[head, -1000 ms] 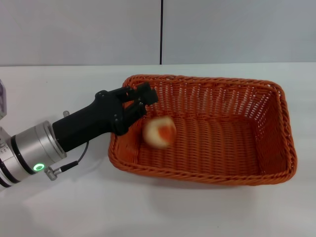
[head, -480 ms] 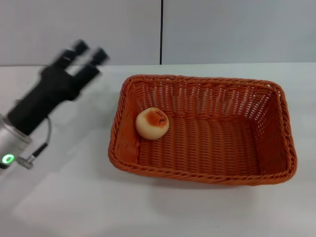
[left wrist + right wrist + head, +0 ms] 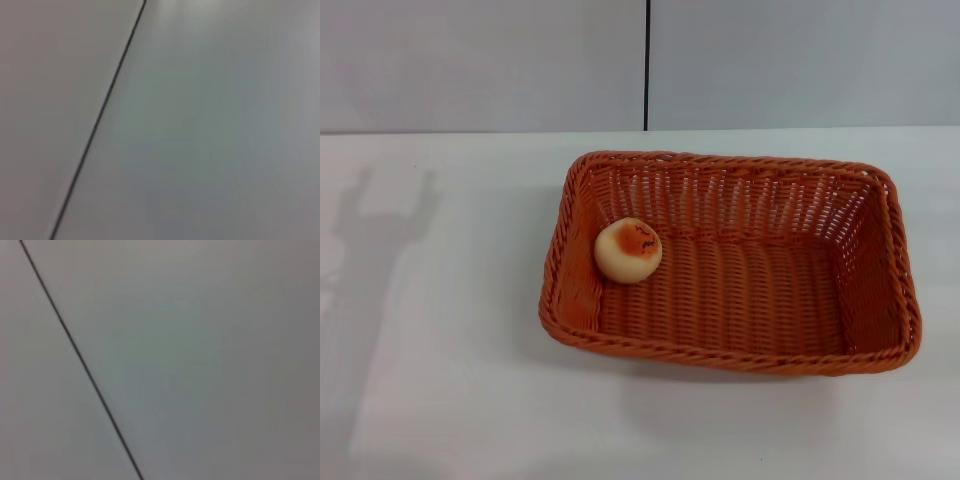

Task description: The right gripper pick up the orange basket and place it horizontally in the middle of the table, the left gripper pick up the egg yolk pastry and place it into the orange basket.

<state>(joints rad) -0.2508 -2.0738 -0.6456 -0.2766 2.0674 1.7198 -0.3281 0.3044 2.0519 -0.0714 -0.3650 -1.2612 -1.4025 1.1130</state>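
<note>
The orange basket (image 3: 740, 265) lies lengthwise across the middle of the white table (image 3: 440, 400) in the head view. The egg yolk pastry (image 3: 628, 250) rests inside it, at the basket's left end, with its glossy orange-brown top facing up. Neither gripper shows in any view. Only a faint shadow of an arm falls on the table at the far left. Both wrist views show nothing but a grey wall panel (image 3: 210, 125) with a thin dark seam.
A grey wall (image 3: 480, 60) with a vertical dark seam (image 3: 647, 65) stands behind the table. Bare white tabletop lies left of the basket and in front of it.
The left gripper let the pastry drop into the basket, drew back up and to the left, and has now left the head view. The pastry rolled slightly left and settled.
</note>
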